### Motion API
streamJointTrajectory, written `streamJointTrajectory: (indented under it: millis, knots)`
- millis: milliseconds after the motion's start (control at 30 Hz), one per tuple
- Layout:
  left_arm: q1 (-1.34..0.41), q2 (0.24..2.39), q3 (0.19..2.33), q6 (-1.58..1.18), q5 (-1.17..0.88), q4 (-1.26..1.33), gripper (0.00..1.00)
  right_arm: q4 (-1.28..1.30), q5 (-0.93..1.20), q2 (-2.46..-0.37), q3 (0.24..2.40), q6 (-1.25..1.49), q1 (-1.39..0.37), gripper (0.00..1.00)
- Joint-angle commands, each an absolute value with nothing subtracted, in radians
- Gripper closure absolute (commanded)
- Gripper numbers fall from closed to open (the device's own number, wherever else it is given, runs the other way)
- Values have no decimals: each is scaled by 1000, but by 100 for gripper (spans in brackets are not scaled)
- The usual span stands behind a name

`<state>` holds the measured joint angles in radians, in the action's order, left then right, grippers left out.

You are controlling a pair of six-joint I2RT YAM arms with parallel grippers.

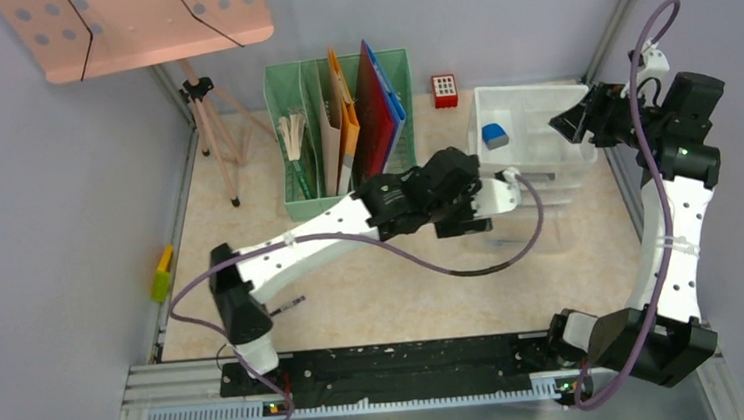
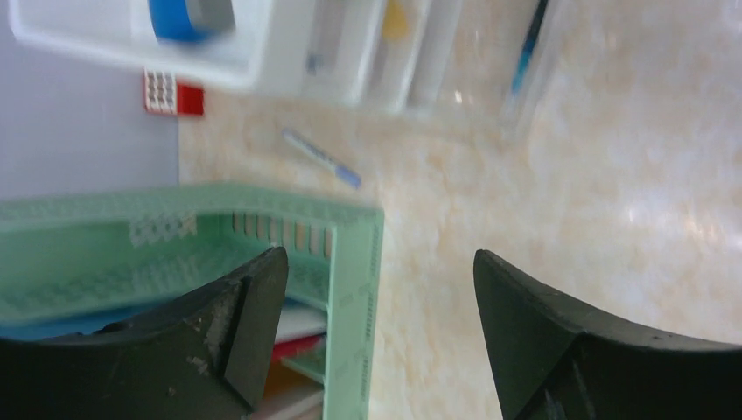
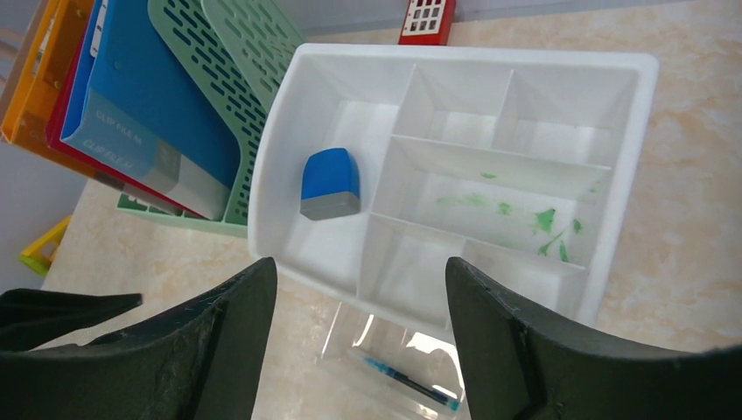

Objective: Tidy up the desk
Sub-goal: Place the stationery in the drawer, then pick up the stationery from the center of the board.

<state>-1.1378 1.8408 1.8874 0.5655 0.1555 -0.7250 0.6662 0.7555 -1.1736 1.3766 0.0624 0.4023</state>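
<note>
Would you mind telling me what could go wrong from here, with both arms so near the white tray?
The left gripper and right gripper, both open, crowd one tray and may collide. The left gripper also looks close to the rack and might knock it. The loose pen on the desk could get swept aside.

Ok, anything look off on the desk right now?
Yes. Green smears stain a middle compartment of the white tray. A pen also lies loose on the desk, between the tray and the green rack, stored in neither.
</note>
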Motion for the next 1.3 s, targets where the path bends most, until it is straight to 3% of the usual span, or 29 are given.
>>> streamJointTrajectory:
  millis: [0,233,500,1033,1167,1267]
  knots:
    - [-1106,1654,1641,520,223,-760,16,581,790,-1176,1407,93,409,29]
    - [-917,1391,1258,510,128,-882,14,388,937,-1114,1276,139,410,27]
    - [-725,1200,941,546,118,-882,15,233,928,-1060,1093,152,408,25]
    - [-473,1196,669,679,7,-921,19,206,905,-1014,1043,151,409,25]
    - [-456,1211,609,702,30,-880,25,208,908,-1015,1050,155,410,25]
    - [-440,1232,591,723,27,-860,35,220,899,-1021,1058,154,409,26]
